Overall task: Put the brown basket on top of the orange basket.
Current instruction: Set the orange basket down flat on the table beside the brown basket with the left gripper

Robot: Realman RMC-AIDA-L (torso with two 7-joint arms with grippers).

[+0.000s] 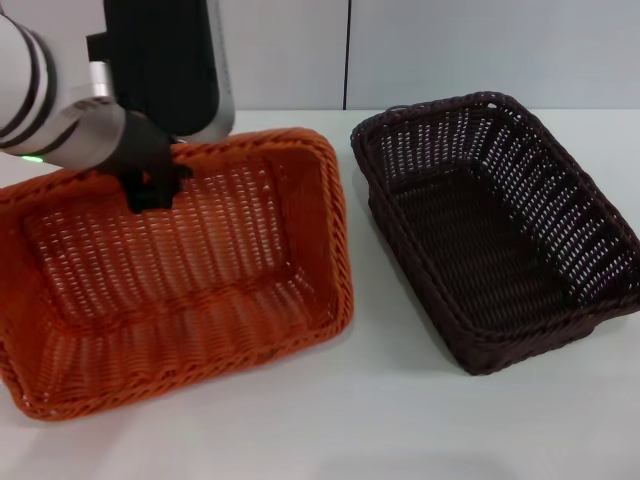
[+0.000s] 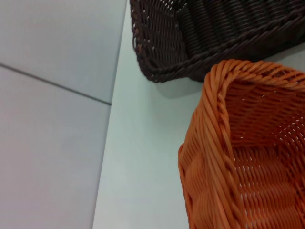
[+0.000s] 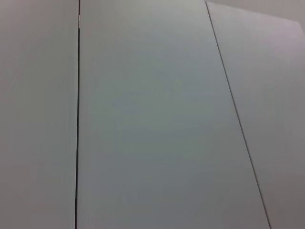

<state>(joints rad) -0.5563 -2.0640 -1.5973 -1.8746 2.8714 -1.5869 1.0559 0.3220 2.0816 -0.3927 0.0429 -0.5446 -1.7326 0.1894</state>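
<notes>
Left gripper [image 1: 150,185] sits at the far rim of the orange basket [image 1: 190,290], jaws clamped on the braided edge. Orange basket is tilted, far side lifted, near edge low toward the bench [image 1: 400,420]. Brown basket [image 1: 500,230] lies flat on the bench just to the right, close beside the orange one but apart (gap visible in the left wrist view too: orange rim [image 2: 224,143], brown corner [image 2: 162,52]). Right gripper out of sight; its wrist camera shows only wall panels [image 3: 152,114].
</notes>
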